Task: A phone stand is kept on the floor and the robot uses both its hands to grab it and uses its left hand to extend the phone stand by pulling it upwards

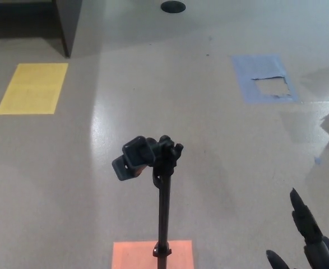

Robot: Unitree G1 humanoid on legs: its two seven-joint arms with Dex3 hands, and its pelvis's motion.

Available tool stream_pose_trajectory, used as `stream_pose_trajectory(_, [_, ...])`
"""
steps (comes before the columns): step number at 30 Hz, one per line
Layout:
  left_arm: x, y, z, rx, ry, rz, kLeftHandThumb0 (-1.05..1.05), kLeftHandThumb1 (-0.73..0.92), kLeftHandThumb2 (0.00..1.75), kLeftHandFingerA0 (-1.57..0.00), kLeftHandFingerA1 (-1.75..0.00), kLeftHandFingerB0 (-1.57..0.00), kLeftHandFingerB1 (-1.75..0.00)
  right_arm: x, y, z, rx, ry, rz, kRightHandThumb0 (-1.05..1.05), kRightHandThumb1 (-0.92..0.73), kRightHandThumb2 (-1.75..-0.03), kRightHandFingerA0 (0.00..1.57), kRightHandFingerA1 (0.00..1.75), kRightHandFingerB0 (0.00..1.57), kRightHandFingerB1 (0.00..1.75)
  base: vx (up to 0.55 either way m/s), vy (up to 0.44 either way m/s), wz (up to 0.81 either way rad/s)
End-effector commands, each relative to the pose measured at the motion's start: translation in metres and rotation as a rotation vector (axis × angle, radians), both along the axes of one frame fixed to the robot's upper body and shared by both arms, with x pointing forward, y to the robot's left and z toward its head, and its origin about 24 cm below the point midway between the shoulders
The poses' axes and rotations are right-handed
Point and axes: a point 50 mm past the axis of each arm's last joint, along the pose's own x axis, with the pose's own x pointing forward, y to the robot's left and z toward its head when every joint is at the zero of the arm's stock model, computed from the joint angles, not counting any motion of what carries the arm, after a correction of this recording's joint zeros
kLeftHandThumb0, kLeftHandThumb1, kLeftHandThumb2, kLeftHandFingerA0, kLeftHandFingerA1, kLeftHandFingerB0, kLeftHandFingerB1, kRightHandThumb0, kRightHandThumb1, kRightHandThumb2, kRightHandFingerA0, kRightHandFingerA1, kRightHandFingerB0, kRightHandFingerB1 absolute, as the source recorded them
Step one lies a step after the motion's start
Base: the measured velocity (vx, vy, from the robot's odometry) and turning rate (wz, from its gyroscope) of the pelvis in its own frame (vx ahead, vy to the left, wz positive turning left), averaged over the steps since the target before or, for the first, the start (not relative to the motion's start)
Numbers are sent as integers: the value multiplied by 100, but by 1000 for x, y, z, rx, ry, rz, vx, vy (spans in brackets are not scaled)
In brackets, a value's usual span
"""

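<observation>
Near the bottom centre of the head view, the phone stand (163,207) stood upright on the floor (220,140), its thin black pole rising from an orange floor marking (131,255) at the lower edge of the picture. At the top of the pole sat the black phone clamp (134,158), tilted and offset to the left of the pole, joined to it by a small knuckle. The right hand (310,242) appeared at the lower right corner, well apart from the stand and touching nothing; its fingers (300,210) were spread apart and held no object, with one pointing upward and a thumb tip showing lower down. The left hand did not appear in the picture, so its state could not be reported. On the floor beyond the stand lay a yellow rectangle (34,88) at the upper left and a blue taped patch (264,77) with a torn pale centre at the upper right. A dark cabinet corner (68,25) stood at the upper left edge, and a round black disc (173,7) lay at the top centre. Pale reflections streaked the floor left of the stand.
</observation>
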Motion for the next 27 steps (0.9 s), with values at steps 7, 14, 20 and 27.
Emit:
stream_pose_trajectory(7, [-38, 29, 2, 314, -281, 45, -95, 69, 62, -18, -29, -16, -26, -21, -41, -17, -216, 76, -55, -105, -84, -78, 0, 31, 0, 0, 0, 0, 0])
stream_pose_trajectory(14, [-41, 28, 2, 305, -316, 63, -92, 62, 60, -19, -31, -18, -27, -24, -41, -18, -226, 88, -51, -105, -86, -76, 0, 31, 0, 0, 0, 0, 0])
stream_pose_trajectory(20, [-43, 26, 5, 280, -345, 76, -89, 54, 58, -17, -30, -20, -27, -25, -42, -20, -215, 95, -42, -105, -83, -77, 0, 25, 0, 0, 0, 0, 0])
stream_pose_trajectory(27, [-42, 28, 0, 295, -347, 86, -74, 47, 56, -19, -30, -22, -28, -23, -43, -19, -240, 86, -48, -105, -83, -79, 0, 33, 0, 0, 0, 0, 0])
